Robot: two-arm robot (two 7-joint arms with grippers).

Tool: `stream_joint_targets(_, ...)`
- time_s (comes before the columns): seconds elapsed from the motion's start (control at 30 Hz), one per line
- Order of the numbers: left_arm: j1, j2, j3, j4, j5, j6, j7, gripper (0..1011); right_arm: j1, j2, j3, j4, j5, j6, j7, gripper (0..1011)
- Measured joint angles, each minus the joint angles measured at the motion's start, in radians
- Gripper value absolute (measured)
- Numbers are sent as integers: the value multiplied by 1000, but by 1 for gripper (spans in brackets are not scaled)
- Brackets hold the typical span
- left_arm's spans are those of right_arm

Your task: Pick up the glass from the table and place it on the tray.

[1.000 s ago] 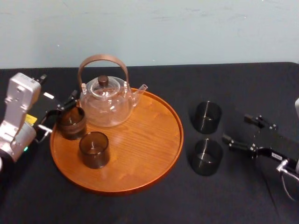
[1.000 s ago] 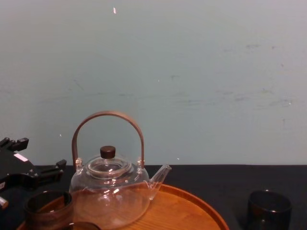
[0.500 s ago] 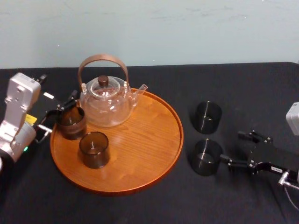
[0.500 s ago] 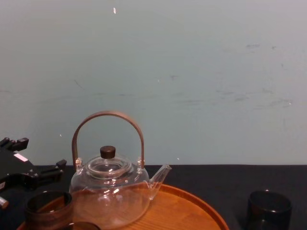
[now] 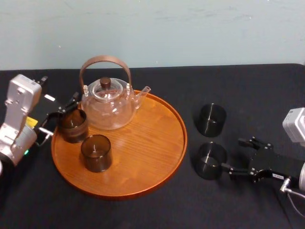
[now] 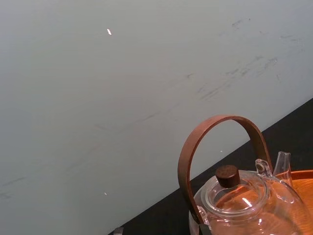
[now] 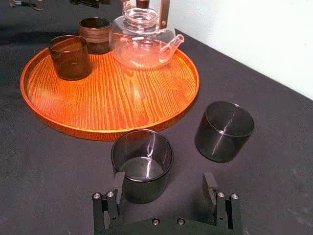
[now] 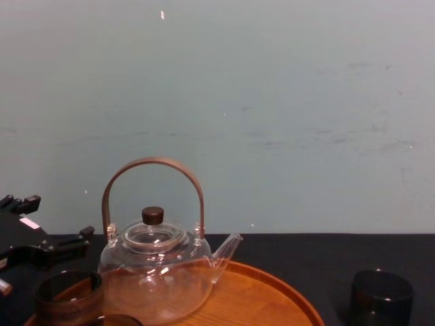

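Your right pincer (image 7: pixel 164 188) is released, jaws spread, at the bottom centre of the right wrist view. The glass (image 7: pixel 142 164) stands on the table (image 7: pixel 274 186) just above it, off-centre toward one finger and near the tray (image 7: pixel 107 103). Expect it to be light, rigid, slippery and breakable, so grip the straight wall at mid-height. The left pincer (image 5: pixel 59 114) idles, spread, at the head view's left.

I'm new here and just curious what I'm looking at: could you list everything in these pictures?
table: one, black, under everything.
tray: one, orange-brown, on the table.
teapot: one, clear, brown handle, back of tray.
tray glasses: two, smoky brown, tray's left side.
table glasses: two, smoky dark, right of tray.
wall: one, pale green, behind.
left end effector: one, black, tray's left rim.
right end effector: one, black, open, by nearer table glass.
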Motion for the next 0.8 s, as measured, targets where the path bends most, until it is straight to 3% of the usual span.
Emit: stream_joint_targets(0.8, 0, 0, 0, 0, 0, 0, 0, 1001, 30, -14, -40, -4, -34, -26, 36, 1002)
